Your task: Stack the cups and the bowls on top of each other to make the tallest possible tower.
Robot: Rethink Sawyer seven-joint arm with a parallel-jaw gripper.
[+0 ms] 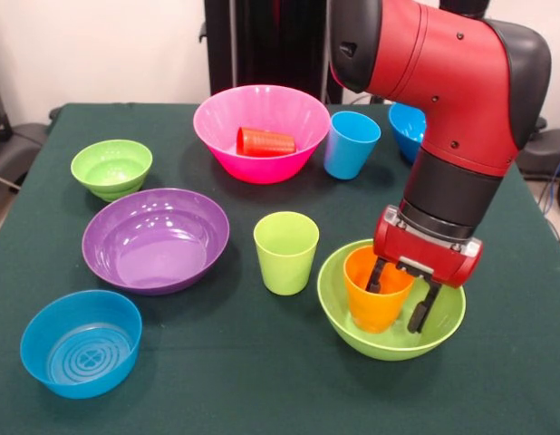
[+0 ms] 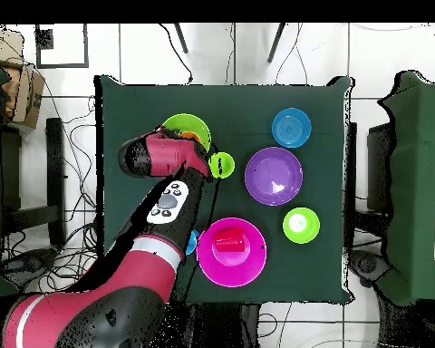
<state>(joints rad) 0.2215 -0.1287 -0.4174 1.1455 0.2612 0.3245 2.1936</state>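
- reaching down from the upper right of the front view, the arm point(image 1: 461, 109) sets its gripper point(image 1: 400, 297) into the large green bowl point(image 1: 339, 304) at lower right.
- gripper fingers point(image 1: 420, 308) stand apart on either side of the orange cup's point(image 1: 371, 304) right wall, one inside the cup and one outside; whether they press the wall cannot be told.
- orange cup stands upright inside the large green bowl, mouth up.
- green cup point(image 1: 285, 252) stands upright on the table point(image 1: 262, 381) just left of that bowl, apart from it.
- purple bowl point(image 1: 156, 239) sits left of centre, empty, mouth up.
- small blue bowl point(image 1: 81, 343) at lower left shows rings in its bottom.
- small green bowl point(image 1: 111, 168) sits at upper left, above the purple one.
- pink bowl point(image 1: 217, 122) at upper centre holds the red cup point(image 1: 266, 141), lying on its side.
- light blue cup point(image 1: 351, 145) stands upright just right of the pink bowl.
- large blue bowl point(image 1: 405, 127) shows partly behind the arm at upper right.
- overhead, the arm point(image 2: 158, 208) covers much of the large green bowl point(image 2: 187, 125) at upper left of the table point(image 2: 330, 100); the purple bowl point(image 2: 274, 176) lies right of centre and the pink bowl point(image 2: 203, 258) low in the middle.
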